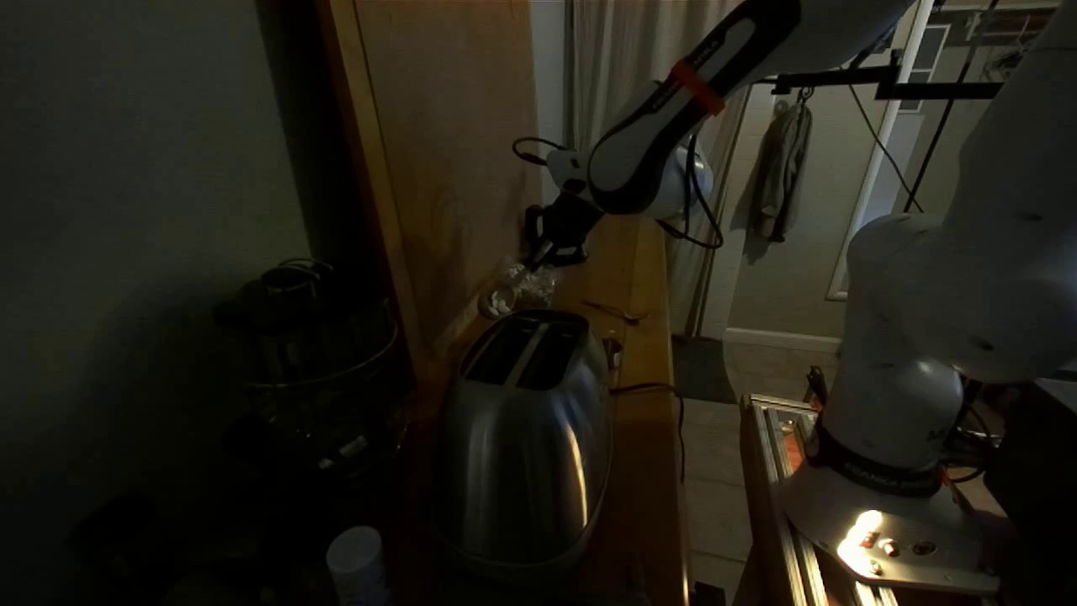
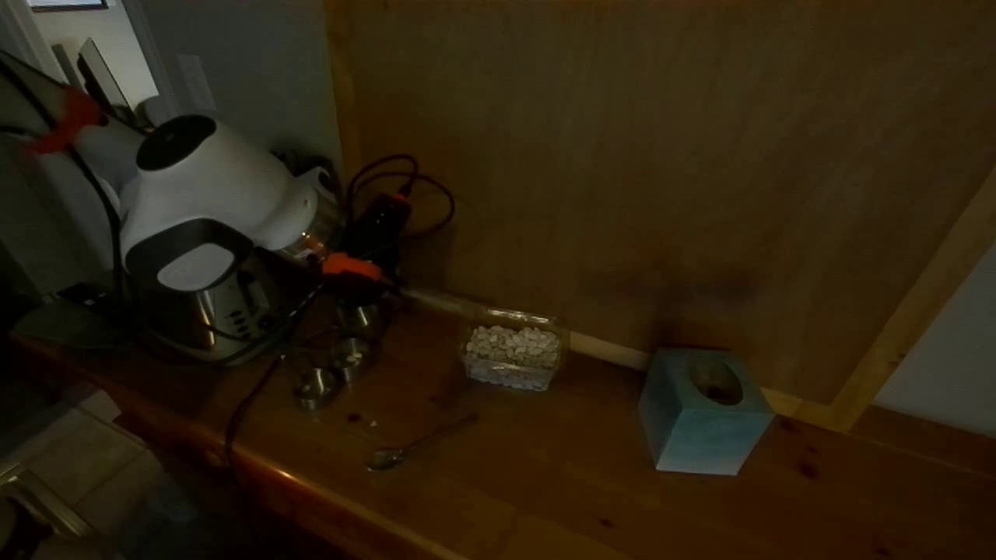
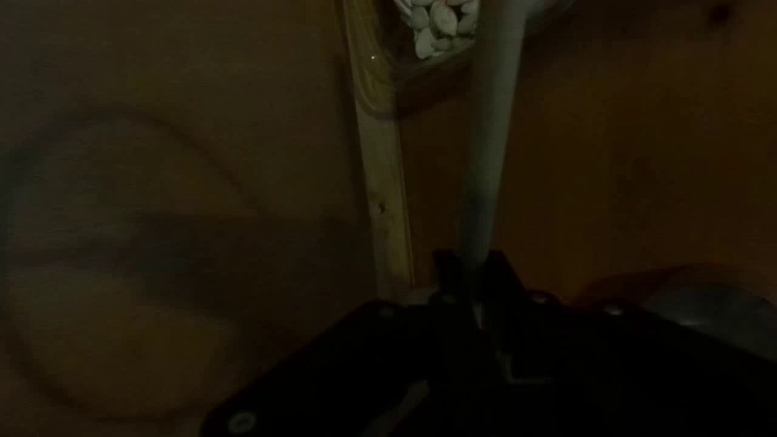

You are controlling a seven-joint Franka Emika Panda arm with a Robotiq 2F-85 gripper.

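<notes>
In an exterior view, a steel toaster (image 2: pixel 218 311) stands far to the left of the clear box (image 2: pixel 506 365). Nearer to this box, also on its left, are three small metal cups (image 2: pixel 313 402) with something pale inside. The gripper (image 3: pixel 475 267) is to the left of the clear box and higher than it; it is almost closed and grips a pale rod (image 3: pixel 495 121). In the wrist view, the rod passes across part of the clear box; whether it touches, I cannot tell. A spoon (image 2: pixel 398 451) lies in front of the box, toward its left. The box itself contains pale, seed-like pieces (image 2: pixel 515 342), and on its right stands a blue carton (image 2: pixel 708 435).
</notes>
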